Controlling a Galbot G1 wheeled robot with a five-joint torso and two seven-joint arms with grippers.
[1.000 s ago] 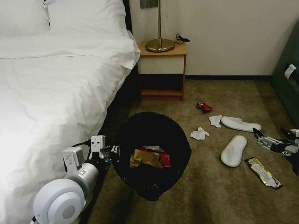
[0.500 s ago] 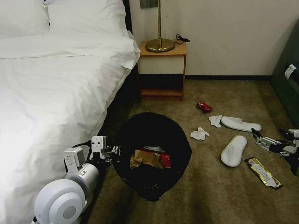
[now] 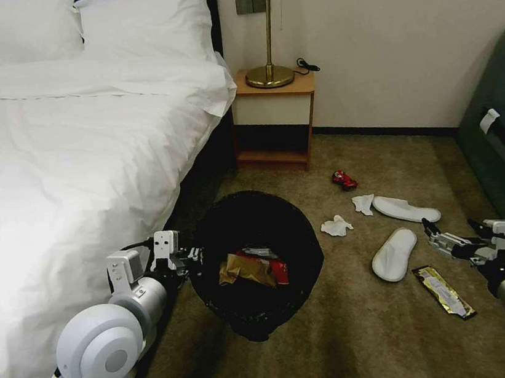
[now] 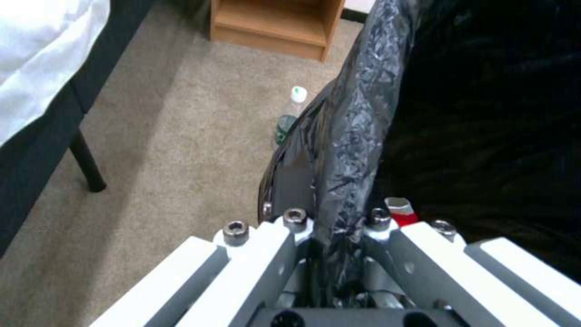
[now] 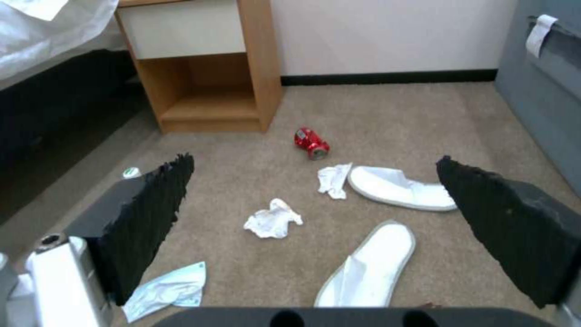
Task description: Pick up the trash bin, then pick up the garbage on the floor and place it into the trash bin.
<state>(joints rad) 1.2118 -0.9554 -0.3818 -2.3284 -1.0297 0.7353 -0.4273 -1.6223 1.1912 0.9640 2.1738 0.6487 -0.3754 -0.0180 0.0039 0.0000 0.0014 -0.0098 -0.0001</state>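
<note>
Bed (image 3: 61, 152) glaring white (overexposed); wrist views soft.

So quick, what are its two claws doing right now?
Left gripper: shut on the bin rim, holding it up beside the bed.
Right gripper: open, holding nothing, high over the floor, short of the slippers.

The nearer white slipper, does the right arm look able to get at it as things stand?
Probably yes. The right gripper hangs open well above and short of the nearer slipper, with bare carpet between them. The left gripper holds the trash bin well clear.
</note>
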